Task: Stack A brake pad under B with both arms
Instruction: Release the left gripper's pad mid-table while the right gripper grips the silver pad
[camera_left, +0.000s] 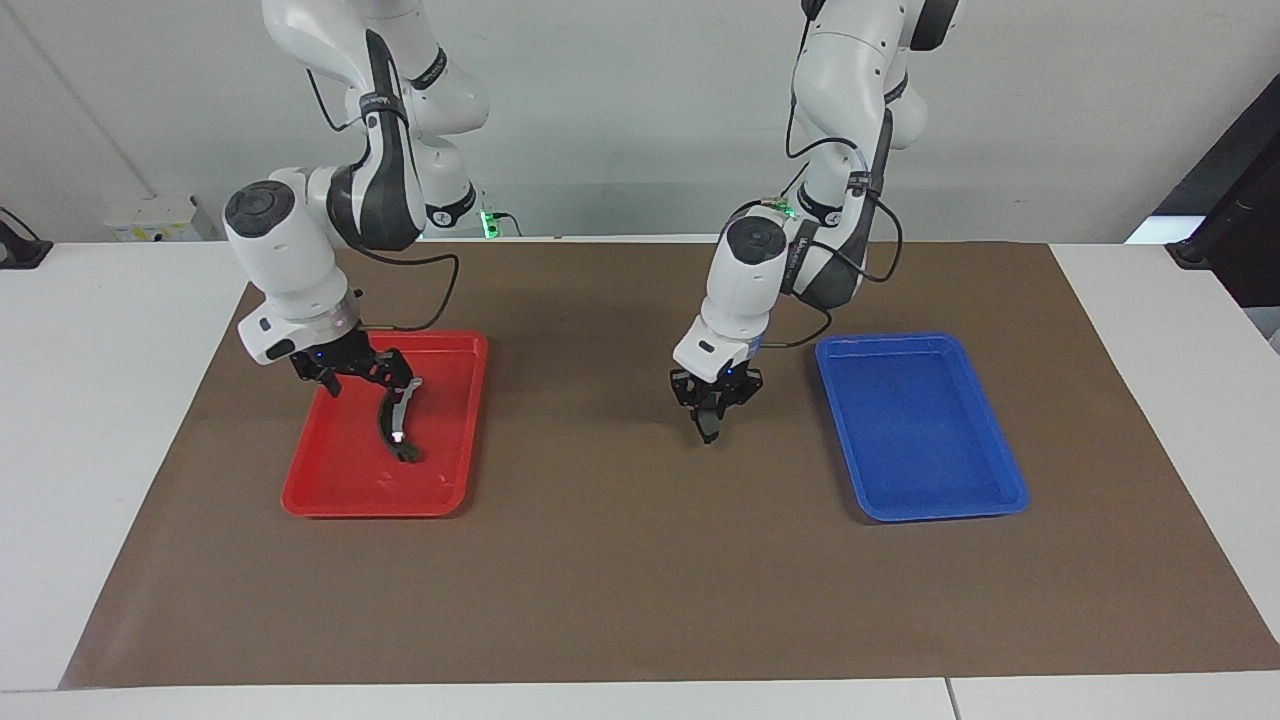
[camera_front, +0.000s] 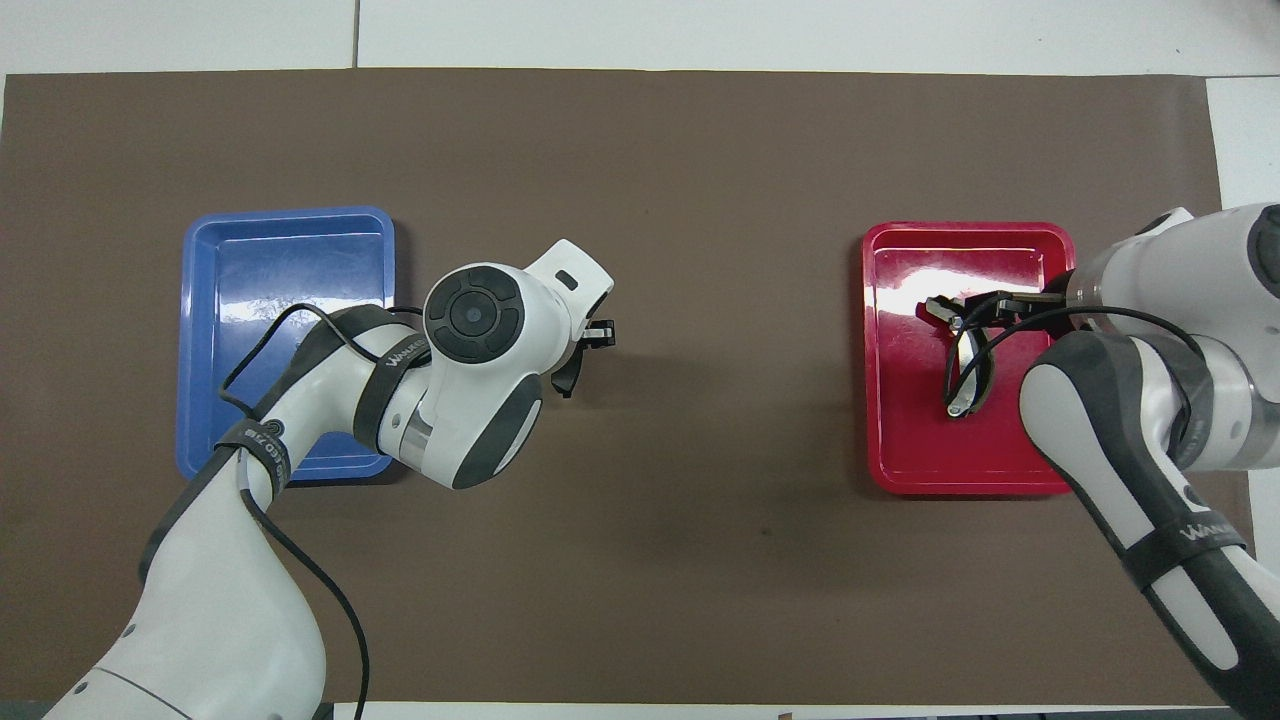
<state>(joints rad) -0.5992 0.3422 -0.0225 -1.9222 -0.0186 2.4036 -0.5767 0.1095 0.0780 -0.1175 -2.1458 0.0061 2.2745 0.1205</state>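
Observation:
The A brake pad (camera_left: 708, 425) (camera_front: 568, 376) is a short dark piece that hangs from my left gripper (camera_left: 711, 404) (camera_front: 588, 348), which is shut on it. Both are over the brown mat, between the two trays and close to the blue tray (camera_left: 925, 440) (camera_front: 285, 260). B (camera_left: 394, 422) (camera_front: 968, 378), the longer crescent with a pale band, lies in the red tray (camera_left: 330, 490) (camera_front: 900, 450). My right gripper (camera_left: 366, 383) (camera_front: 966, 312) is open, low over B's end farther from the robots. I cannot tell if it touches B.
The blue tray holds nothing. A brown mat (camera_left: 640, 580) covers most of the white table, with both trays on it. The left arm's elbow reaches over part of the blue tray in the overhead view.

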